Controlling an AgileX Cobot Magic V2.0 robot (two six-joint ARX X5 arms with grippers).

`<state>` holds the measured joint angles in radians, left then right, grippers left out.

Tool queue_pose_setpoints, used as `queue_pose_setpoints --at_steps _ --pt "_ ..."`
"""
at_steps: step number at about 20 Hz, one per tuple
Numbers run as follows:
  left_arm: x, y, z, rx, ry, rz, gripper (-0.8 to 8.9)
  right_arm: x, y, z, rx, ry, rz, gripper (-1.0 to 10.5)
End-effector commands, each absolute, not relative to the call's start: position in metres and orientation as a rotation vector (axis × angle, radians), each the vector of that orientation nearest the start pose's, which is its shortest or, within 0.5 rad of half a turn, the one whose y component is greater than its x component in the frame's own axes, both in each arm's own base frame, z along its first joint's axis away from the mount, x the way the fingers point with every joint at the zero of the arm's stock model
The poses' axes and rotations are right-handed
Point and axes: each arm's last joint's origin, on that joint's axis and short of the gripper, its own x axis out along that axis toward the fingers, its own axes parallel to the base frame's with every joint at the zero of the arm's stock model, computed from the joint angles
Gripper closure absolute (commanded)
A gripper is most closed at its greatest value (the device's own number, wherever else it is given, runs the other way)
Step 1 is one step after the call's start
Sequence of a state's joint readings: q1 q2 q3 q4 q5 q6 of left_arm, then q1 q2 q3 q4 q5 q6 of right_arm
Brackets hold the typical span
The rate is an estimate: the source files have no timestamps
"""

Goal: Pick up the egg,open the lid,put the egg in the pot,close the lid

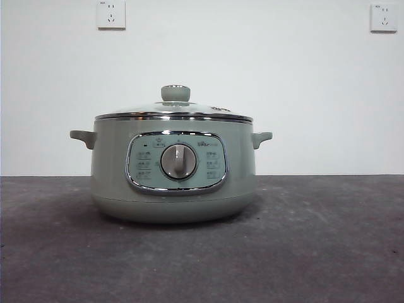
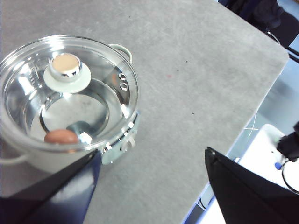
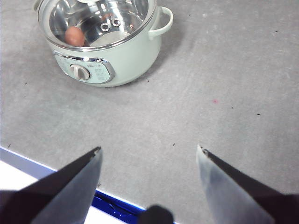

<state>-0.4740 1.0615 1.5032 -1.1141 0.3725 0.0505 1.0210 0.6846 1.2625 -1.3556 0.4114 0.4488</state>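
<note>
Egg is lying inside the pot, and the lid is sitting shut on top, so the job looks finished. Both grippers are hanging high above the table, well away from the pot. Left gripper is nearer to it. Right gripper is farther off. Both are standing wide open and holding nothing. One egg, one lid and one pot are showing.

Sage-green pot, clear silver-rimmed lid, reddish-brown egg, mottled grey table.
</note>
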Motion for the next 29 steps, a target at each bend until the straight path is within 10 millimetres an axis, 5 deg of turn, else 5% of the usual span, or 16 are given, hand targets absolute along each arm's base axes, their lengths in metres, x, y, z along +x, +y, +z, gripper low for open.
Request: queue_pose_setpoints --at_steps 1,4,29 --pt "0.1318 -0.0793 0.4328 0.061 0.695 -0.823 4.91 0.0379 0.0398 0.3850 -0.121 0.722 0.420 6.5" --pt "0.1276 -0.0772 0.4317 0.063 0.718 -0.822 8.23 0.0379 0.0398 0.3850 -0.122 0.722 0.420 9.6" --pt "0.1348 -0.0798 0.4328 0.075 0.684 -0.802 8.17 0.0379 0.0398 0.3851 -0.118 0.722 0.418 9.4"
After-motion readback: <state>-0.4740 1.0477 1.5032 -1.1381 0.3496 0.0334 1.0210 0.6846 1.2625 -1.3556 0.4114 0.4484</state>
